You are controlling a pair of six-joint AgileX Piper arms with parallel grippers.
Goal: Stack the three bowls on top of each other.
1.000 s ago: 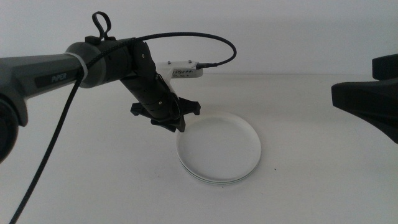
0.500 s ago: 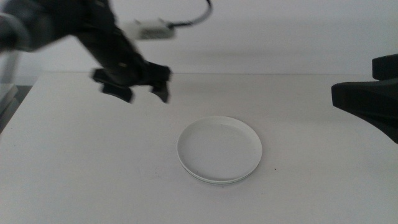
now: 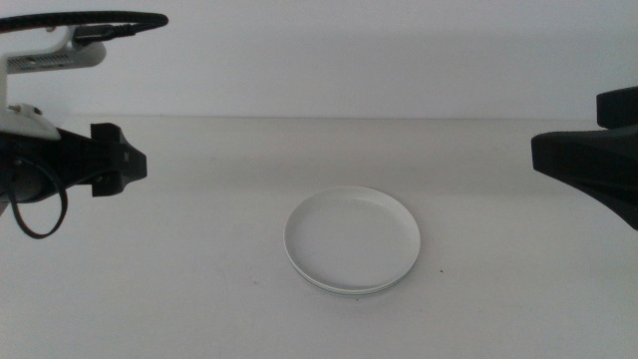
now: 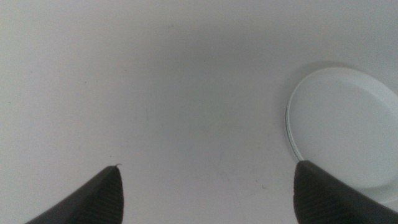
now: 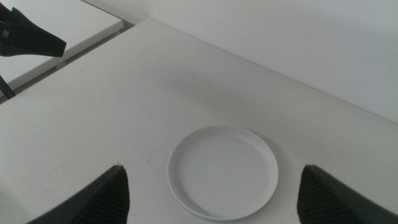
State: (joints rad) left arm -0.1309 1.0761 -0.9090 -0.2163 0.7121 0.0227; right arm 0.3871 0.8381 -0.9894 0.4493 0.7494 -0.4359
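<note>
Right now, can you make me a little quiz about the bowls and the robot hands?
1. True or false: the white bowl lies on top of the stack.
2. What holds the bowls now? A) the left gripper B) the right gripper C) neither
3. Fill in: both grippers are ____, with nothing between their jaws.

Key:
1. True. Only thin rims of other bowls peek out below it in the middle view.
2. C. The left gripper sits off to the table's left side, the right gripper waits at the right.
3. open
</note>
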